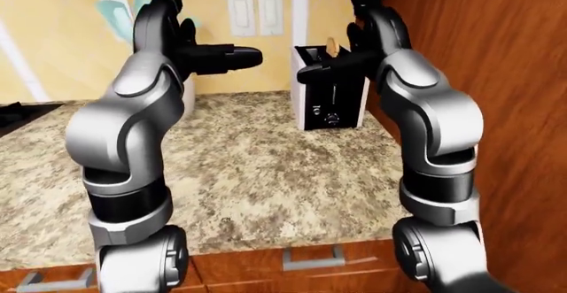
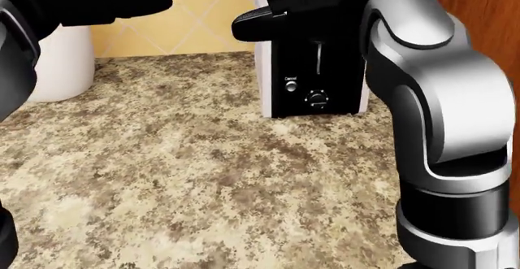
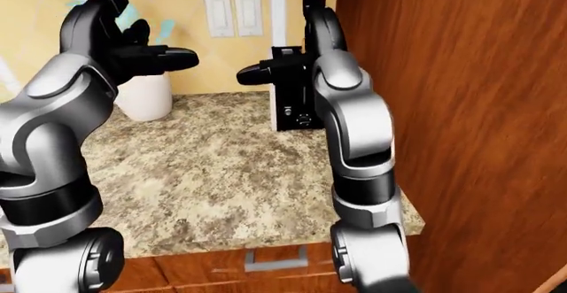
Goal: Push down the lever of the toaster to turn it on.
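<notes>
Toaster (image 2: 313, 68) is the landmark, though the account runs from the nearest things toward it. Nearest the camera, at the bottom of the left-eye view, wooden drawers (image 1: 310, 266) sit under the table's edge. The granite table (image 2: 187, 183) spreads bare between that edge and the toaster. Both arms rise over it. The left hand (image 1: 199, 54) hangs well to the left of the toaster, fingers spread apart, holding nothing. The right hand (image 1: 350, 57) is raised just beside the toaster's top, its fingers apart too, with 1 finger (image 2: 268, 16) reaching leftward across the upper face; whether it touches the casing cannot be told.

The toaster stands upright on the table against the wooden cabinet wall (image 1: 496, 74), with a slice of toast (image 1: 332, 44) poking from its top. On its black face a vertical slot (image 2: 319, 52) runs above a small button (image 2: 291, 87) and a dial (image 2: 317, 98); the lever's knob is not clearly visible, probably hidden behind the right hand.

The lever is likely stiff and spring-loaded, so press straight down on its knob with 1 fingertip. The body looks light enough to skid on the smooth stone if pushed sideways. A white jar (image 2: 61, 65) stands left of the toaster, and 2 wall switches (image 1: 254, 11) are above it.
</notes>
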Controlling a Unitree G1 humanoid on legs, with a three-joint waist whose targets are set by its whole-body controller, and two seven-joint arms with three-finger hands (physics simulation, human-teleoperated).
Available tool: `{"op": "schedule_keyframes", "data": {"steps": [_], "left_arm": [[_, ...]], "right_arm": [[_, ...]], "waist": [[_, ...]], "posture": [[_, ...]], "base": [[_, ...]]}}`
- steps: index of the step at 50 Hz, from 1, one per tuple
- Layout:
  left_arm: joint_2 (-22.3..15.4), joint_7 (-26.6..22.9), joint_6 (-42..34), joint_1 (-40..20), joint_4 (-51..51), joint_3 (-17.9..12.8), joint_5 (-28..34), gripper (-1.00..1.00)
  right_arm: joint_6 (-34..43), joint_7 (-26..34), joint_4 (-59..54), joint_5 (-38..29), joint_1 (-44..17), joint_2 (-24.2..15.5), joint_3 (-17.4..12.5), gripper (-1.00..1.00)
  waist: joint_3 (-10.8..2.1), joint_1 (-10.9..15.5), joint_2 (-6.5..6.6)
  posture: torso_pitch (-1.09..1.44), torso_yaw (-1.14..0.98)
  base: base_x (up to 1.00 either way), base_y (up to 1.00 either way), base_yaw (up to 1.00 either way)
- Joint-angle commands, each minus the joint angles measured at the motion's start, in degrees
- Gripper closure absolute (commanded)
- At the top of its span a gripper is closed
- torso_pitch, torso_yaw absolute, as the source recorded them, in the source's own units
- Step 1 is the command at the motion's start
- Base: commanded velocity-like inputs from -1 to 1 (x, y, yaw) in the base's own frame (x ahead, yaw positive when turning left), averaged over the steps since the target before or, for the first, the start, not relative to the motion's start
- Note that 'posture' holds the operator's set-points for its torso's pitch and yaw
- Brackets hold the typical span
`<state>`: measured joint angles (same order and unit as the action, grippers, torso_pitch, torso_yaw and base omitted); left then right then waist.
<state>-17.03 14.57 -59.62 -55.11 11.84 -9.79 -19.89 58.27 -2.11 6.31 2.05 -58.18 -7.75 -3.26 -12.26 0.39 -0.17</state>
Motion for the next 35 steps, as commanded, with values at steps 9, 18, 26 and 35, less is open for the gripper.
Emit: {"op": "schedule_keyframes", "data": {"steps": [9,18,26,35], "left_arm": [[-0.85,0.44,3.61,-2.25,0.45,-0.82,-0.11,-1.0],[-0.74,1.04,3.59,-3.38,0.09,-0.62,-0.43,-1.0],[-0.93,0.92,4.32,-3.36,-0.22,-0.69,-0.67,-1.0],[-0.74,1.3,4.07,-3.09,0.24,-0.47,-0.76,-1.0]], "right_arm": [[-7.49,0.14,-4.69,0.15,-3.48,-0.24,-0.18,-1.0],[-13.09,0.71,-10.47,-0.27,-3.14,-0.16,-0.31,-1.0],[-15.09,0.71,-12.16,-0.69,-2.54,0.16,0.11,-1.0],[-13.85,0.73,-8.37,-0.91,0.69,-0.05,-0.19,-1.0]], "waist": [[-1.31,0.16,0.19],[-1.29,0.39,0.18],[-1.61,0.62,0.25],[-2.2,0.95,0.09]], "posture": [[-0.35,0.0],[-0.35,0.0],[-0.35,0.0],[-0.35,0.0]], "base": [[0.0,0.0,0.0],[0.0,0.0,0.0],[0.0,0.0,0.0],[0.0,0.0,0.0]]}}
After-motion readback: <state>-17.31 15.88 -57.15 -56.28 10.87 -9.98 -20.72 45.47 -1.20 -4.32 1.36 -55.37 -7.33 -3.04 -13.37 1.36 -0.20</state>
